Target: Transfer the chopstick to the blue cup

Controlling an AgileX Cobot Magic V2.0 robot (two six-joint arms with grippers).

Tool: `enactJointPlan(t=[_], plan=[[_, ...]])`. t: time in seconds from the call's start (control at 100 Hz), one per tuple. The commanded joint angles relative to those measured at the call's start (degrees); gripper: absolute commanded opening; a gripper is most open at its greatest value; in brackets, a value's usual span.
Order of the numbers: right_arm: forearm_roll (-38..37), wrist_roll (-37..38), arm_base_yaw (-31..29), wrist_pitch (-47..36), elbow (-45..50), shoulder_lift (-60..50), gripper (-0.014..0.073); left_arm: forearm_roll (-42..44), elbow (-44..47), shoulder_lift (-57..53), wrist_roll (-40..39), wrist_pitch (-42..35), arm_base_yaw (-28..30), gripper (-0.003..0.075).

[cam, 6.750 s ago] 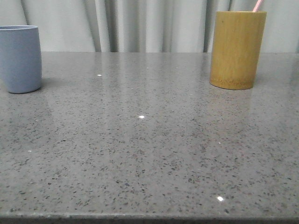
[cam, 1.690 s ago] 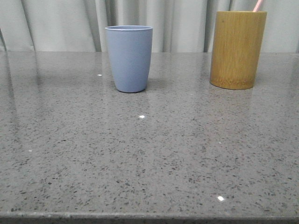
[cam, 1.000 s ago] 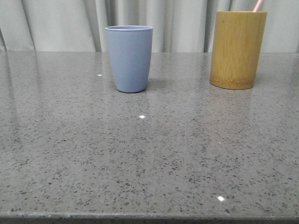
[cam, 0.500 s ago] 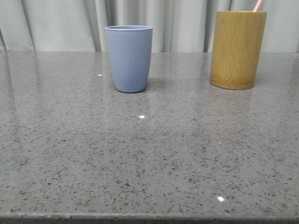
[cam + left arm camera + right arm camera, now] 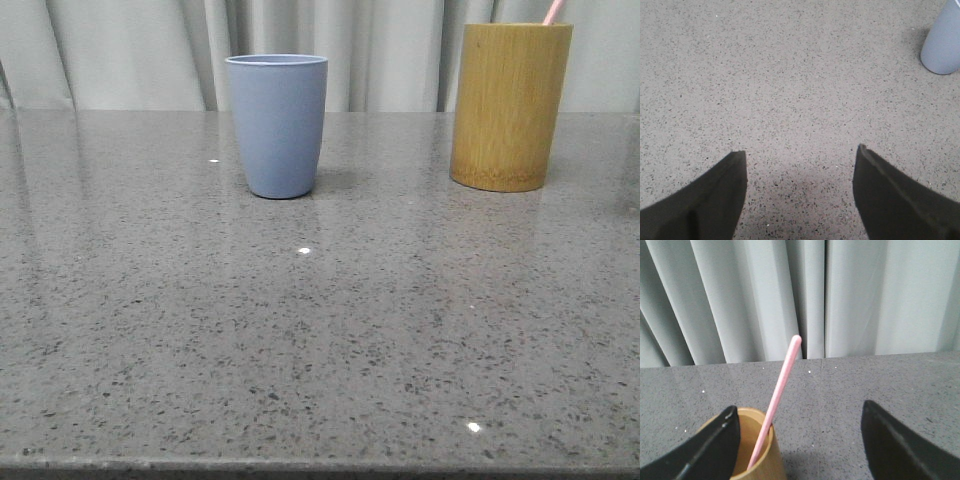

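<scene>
Matte grey-blue cup (image 5: 277, 125), yellow-brown bamboo holder (image 5: 509, 105), pale pink chopstick (image 5: 776, 398), speckled grey table (image 5: 320, 330), black grippers (image 5: 800, 192)

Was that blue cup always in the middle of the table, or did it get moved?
Yes, it moved. The blue cup earlier stood at the table's far left edge; now it sits near the middle, much closer to the bamboo holder, which kept its place.
</scene>
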Motion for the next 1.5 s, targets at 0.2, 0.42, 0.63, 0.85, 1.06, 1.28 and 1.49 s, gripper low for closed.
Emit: enactJointPlan(t=[0.2, 0.42, 0.63, 0.85, 1.06, 1.28, 1.49], plan=[[0.00, 1.53, -0.07, -7.89, -6.77, 6.67, 0.0519, -0.62, -1.34, -0.19, -0.37, -3.83, 0.19, 0.0450], [0.00, 3.15, -0.07, -8.41, -10.62, 11.83, 0.0519, -0.62, -1.34, -0.19, -0.37, -3.83, 0.19, 0.0449], [0.00, 6.01, 0.07, -11.13, -12.86, 15.83, 0.0519, -0.62, -1.34, -0.19, -0.37, -3.83, 0.19, 0.0449], [0.00, 6.27, 2.37, -13.48, -14.33, 19.11, 0.0519, -0.62, -1.34, -0.19, -0.37, -3.83, 0.19, 0.0449], [0.00, 6.50, 2.73, -14.55, -15.13, 21.10, 0.0519, -0.62, -1.34, -0.19, -0.37, -3.83, 0.19, 0.0449], [0.00, 6.50, 2.73, -14.98, -15.13, 21.88, 0.0518, -0.62, -1.34, -0.19, -0.37, -3.72, 0.19, 0.0449], [0.00, 6.50, 2.73, -15.44, -15.13, 21.90, 0.0407, -0.62, -1.34, -0.19, -0.37, -3.72, 0.19, 0.0449]])
